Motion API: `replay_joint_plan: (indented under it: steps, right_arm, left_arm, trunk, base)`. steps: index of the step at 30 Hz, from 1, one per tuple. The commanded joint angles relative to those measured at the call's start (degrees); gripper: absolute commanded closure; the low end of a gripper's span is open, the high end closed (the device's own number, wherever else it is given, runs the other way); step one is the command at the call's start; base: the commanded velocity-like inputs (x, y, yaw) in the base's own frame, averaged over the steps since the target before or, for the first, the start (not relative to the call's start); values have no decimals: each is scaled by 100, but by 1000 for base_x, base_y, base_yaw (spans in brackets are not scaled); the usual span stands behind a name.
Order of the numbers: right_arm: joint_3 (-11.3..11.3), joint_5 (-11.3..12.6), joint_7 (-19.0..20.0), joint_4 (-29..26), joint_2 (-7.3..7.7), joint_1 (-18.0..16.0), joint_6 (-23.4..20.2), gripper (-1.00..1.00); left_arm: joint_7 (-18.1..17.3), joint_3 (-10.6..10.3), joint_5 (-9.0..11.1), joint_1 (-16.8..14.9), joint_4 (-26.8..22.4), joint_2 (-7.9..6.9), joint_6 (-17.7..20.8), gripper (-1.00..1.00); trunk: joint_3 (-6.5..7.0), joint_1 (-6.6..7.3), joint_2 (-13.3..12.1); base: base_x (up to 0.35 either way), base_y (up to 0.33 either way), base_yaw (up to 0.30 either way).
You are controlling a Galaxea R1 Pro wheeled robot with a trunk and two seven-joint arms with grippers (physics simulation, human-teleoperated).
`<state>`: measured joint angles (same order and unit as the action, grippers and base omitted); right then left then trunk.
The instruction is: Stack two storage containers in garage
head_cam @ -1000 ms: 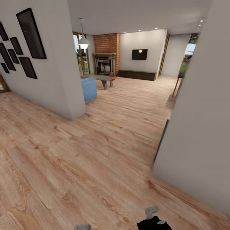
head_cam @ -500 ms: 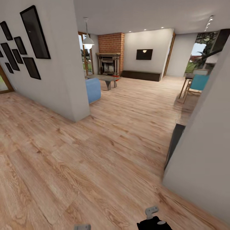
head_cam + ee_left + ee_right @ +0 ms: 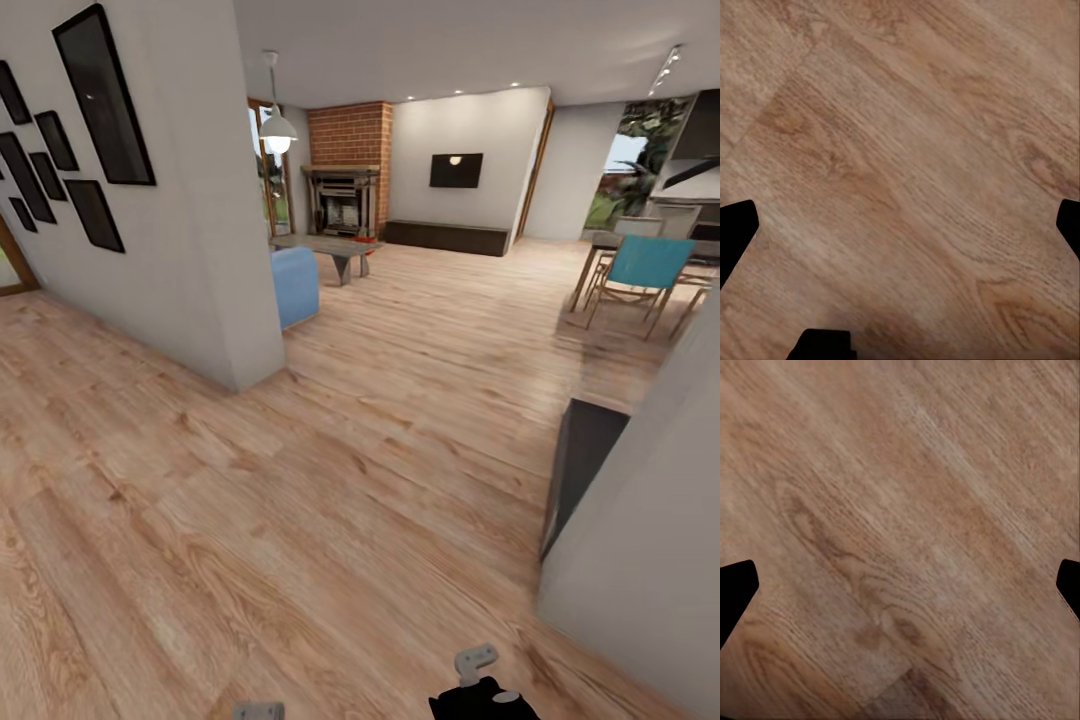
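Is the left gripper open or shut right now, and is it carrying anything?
Open and empty: in the left wrist view the left gripper's fingertips sit at opposite edges, with bare wood floor between them.

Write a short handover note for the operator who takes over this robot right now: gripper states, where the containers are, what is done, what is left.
Left gripper: open, holding nothing, over the wood plank floor.
Right gripper: open, holding nothing, over the same floor.
Position: in a wood-floored hallway, facing a living room with a brick fireplace, a blue sofa and a low table.
Containers: a small red patch shows by the low table; too small to say whether it is a container.
Done: nothing carried yet.
Left: drive in, find both containers, take them to the garage, set one down and stack the other on it.
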<state>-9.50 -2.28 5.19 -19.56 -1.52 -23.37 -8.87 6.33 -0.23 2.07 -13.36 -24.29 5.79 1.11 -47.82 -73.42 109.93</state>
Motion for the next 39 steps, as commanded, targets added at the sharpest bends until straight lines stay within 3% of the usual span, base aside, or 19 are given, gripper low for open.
replay_joint_plan:
  steps: [1,12,30,39]
  right_arm:
    - [-8,-25,10,-13,0,-1,-36,-100]
    - [-8,-24,2,-2,-6,1,-36,-100]
    - [-17,-28,-16,41,-4,4,-34,-100]
    - [-18,-20,-24,492,-25,8,-27,-100]
  left_arm:
    - [17,-3,22,-1,-6,1,12,-100]
    - [18,-3,22,-2,-6,1,12,-100]
    - [17,-7,22,-6,-6,1,12,-100]
    - [17,-12,22,-3,-6,1,12,-100]
  trunk:
    - [-5,-2,2]
    - [1,-2,2]
    - [46,-2,2]
    - [47,-2,2]
  base:
    - [309,142,-36]
    - [308,142,-128]
    - [309,129,-11]
    - [341,11,0]
